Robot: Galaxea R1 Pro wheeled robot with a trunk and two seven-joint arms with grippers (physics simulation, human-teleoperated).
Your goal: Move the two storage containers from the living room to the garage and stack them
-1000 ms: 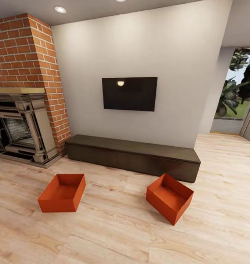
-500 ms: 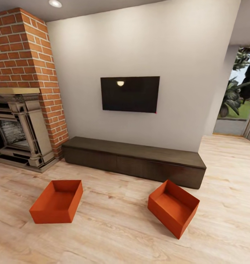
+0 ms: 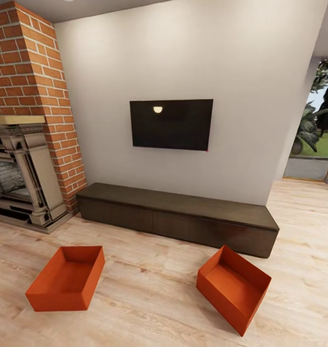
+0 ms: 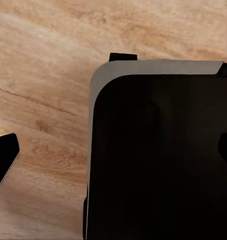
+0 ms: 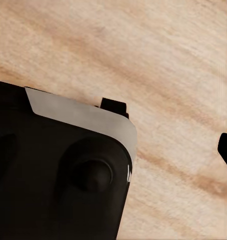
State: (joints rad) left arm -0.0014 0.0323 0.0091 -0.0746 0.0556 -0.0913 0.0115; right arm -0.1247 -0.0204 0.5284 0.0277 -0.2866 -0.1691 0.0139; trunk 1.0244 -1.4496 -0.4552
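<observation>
Room: living room, seen from the head view, with light wood plank floor [image 3: 164,299] throughout.
Left container [image 3: 66,284]: orange-red open-top bin resting on the plank floor at about 8 o'clock in the head view, long axis running roughly toward the wall, interior bare.
Right container [image 3: 232,288]: matching orange-red open-top bin on the plank floor at about 4 o'clock, turned diagonally so one corner points toward the camera, interior bare.
Container spacing: the two bins sit well apart, with open floor between them; both lie in front of the cabinet and do not touch it.
Cabinet [image 3: 178,219]: long, low, dark unit against the pale wall, spanning the middle of the head view; the right container is near its right end.
TV [image 3: 171,124]: dark screen mounted on the wall above the cabinet, at about 12 o'clock from the frame centre.
Fireplace [image 3: 24,144]: red brick column with stone surround at 9 to 10 o'clock, left of the cabinet.
Doorway [image 3: 318,130]: opening at 2 to 3 o'clock showing outdoor greenery.
Left end effector [image 4: 113,155]: two dark finger tips at the frame edges, set apart, nothing between them; dark robot body and plank floor below.
Right end effector: one dark finger tip [image 5: 226,149] at the frame edge over dark robot body and plank floor; state cannot be told.
</observation>
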